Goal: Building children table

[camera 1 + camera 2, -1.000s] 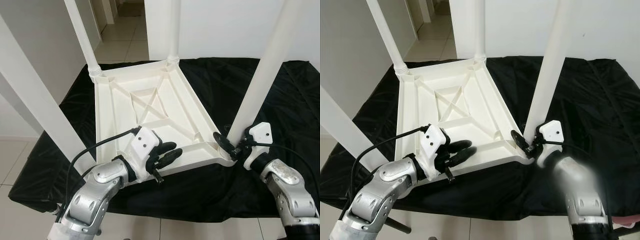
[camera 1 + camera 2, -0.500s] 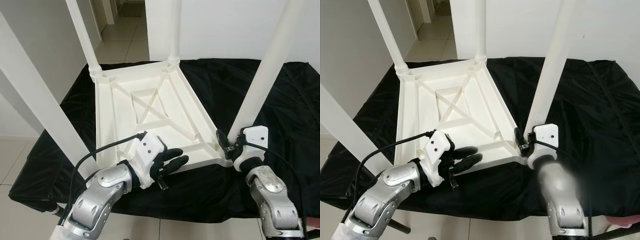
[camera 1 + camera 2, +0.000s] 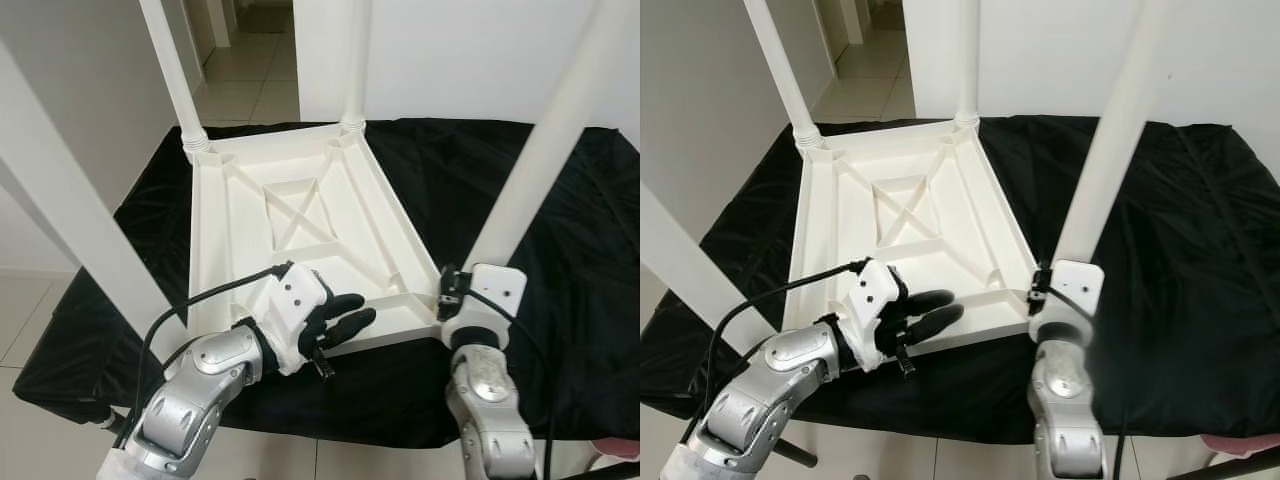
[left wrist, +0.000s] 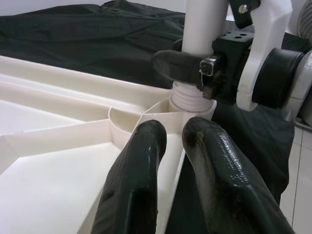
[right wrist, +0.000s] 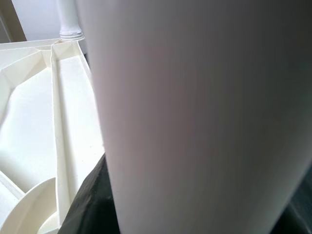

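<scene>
The white children's table [image 3: 290, 215] lies upside down on a black cloth, its legs pointing up. My right gripper [image 3: 447, 292] is shut on the base of the near right leg [image 3: 540, 170], just above its threaded socket [image 4: 187, 100]. One of its black fingers [image 4: 175, 66] wraps round the leg in the left wrist view. That same leg [image 5: 195, 112] stands very close in the right wrist view. My left gripper [image 3: 345, 325] sits on the near rim, left of that corner. Its two fingers [image 4: 141, 165] are apart, holding nothing.
Three more legs stand up: near left [image 3: 70, 220], far left [image 3: 175, 70] and far right [image 3: 352, 60]. The black cloth [image 3: 560, 260] drapes over the support's edges. Tiled floor [image 3: 30, 330] lies to the left, a doorway behind.
My right wrist has swung leftward round the base of the near right leg, its forearm now straight below. The left gripper has shifted slightly right along the rim.
</scene>
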Robot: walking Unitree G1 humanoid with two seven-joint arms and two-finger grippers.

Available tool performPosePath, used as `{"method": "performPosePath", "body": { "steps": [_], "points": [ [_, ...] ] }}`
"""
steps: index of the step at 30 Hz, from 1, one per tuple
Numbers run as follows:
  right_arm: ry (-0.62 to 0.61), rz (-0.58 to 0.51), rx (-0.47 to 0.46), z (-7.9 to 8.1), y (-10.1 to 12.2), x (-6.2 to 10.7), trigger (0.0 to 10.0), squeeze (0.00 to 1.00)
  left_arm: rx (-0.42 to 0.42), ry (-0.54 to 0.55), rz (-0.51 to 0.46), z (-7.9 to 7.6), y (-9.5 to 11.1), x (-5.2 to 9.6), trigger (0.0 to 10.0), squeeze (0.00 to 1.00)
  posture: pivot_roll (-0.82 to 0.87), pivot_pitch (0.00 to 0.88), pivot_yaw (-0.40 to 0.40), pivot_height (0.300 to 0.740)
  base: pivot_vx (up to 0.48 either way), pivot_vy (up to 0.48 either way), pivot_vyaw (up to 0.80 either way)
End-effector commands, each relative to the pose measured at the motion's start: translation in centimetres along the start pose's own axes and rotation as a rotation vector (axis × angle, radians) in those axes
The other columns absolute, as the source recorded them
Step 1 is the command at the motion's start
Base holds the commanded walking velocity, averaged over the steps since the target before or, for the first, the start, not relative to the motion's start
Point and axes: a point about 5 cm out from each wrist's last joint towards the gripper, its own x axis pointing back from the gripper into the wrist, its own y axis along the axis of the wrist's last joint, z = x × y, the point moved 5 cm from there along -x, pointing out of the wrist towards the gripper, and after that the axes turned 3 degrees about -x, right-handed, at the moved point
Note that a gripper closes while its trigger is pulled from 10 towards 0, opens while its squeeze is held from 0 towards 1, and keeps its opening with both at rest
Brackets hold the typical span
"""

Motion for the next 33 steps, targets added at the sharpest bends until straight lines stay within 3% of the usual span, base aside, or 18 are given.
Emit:
{"method": "performPosePath", "body": {
  "steps": [1,2,3,9,10,11,12,14,15,22,24,26,31,32,33],
  "points": [
    [-0.021,0.057,0.003,-0.4,-1.2,0.0,10.0,0.00,-0.014,0.009,0.007,0.5,-0.2,0.2,10.0,0.00,-0.09,0.055,0.071,0.740,0.000,0.000,0.00],
    [-0.021,0.057,0.003,-0.4,-1.2,0.0,10.0,0.00,-0.014,0.009,0.007,0.5,-0.2,0.2,10.0,0.00,-0.09,0.055,0.071,0.740,0.000,0.000,0.00],
    [-0.015,0.047,-0.014,-0.6,-1.0,-0.2,10.0,1.00,-0.018,0.013,0.006,0.7,-0.2,0.2,10.0,0.00,-0.09,0.059,0.071,0.740,0.000,0.000,0.00],
    [0.094,-0.008,-0.027,-0.4,0.1,-0.9,10.0,1.00,-0.019,0.010,-0.004,0.7,0.1,0.0,10.0,0.00,-0.09,0.056,0.069,0.740,0.000,0.000,0.00],
    [0.143,-0.019,-0.027,-0.5,0.3,-1.1,10.0,0.27,-0.019,0.009,-0.003,0.6,0.1,0.1,10.0,0.00,-0.09,0.057,0.072,0.740,0.000,0.000,0.00],
    [0.177,-0.027,-0.026,-0.6,0.4,-1.2,10.0,0.27,-0.020,0.008,-0.002,0.6,0.1,0.1,10.0,0.00,-0.09,0.057,0.072,0.740,0.000,0.000,0.00],
    [0.227,-0.046,-0.009,-0.7,0.8,-1.3,10.0,0.00,-0.017,0.008,-0.001,0.6,0.1,0.2,10.0,0.00,-0.09,0.064,0.073,0.740,0.000,0.000,0.00],
    [0.273,-0.048,-0.009,-0.7,0.8,-1.3,10.0,0.00,-0.017,0.007,0.001,0.5,0.1,0.2,10.0,0.00,-0.10,0.063,0.074,0.740,0.000,0.000,0.00],
    [0.369,-0.037,-0.015,-0.8,0.8,-1.6,10.0,0.00,-0.029,0.000,0.006,0.4,0.0,0.2,10.0,0.00,-0.10,0.069,0.074,0.740,0.000,0.000,0.00],
    [0.502,-0.025,0.017,-0.7,0.9,-2.2,10.0,0.00,0.012,0.009,0.021,0.3,-0.3,0.0,10.0,0.00,-0.10,0.068,0.074,0.740,0.000,0.000,0.00],
    [0.660,-0.017,0.056,0.1,0.9,-2.3,10.0,0.00,0.045,0.005,0.030,0.1,-0.4,-0.2,10.0,0.00,-0.10,0.068,0.079,0.740,0.000,0.000,0.00],
    [0.731,-0.017,0.096,0.3,0.8,-2.4,10.0,0.00,0.047,-0.003,0.029,-0.1,-0.4,-0.3,10.0,0.00,-0.10,0.068,0.079,0.740,0.000,0.000,0.00],
    [0.820,0.016,0.118,0.4,0.3,-2.6,10.0,0.00,0.033,0.000,0.037,-0.3,-0.6,-0.4,10.0,0.00,-0.10,0.067,0.077,0.740,0.000,0.000,0.00],
    [0.865,0.043,0.134,0.3,-0.2,-2.6,3.6,0.00,0.037,0.015,0.045,-0.2,-0.8,-0.4,10.0,0.00,-0.09,0.065,0.072,0.740,0.000,0.000,0.00],
    [0.879,0.052,0.143,0.3,-0.4,-2.6,3.6,0.00,0.040,0.021,0.049,-0.2,-0.9,-0.4,10.0,0.00,-0.09,0.066,0.073,0.740,0.000,0.000,0.00]
  ]
}}
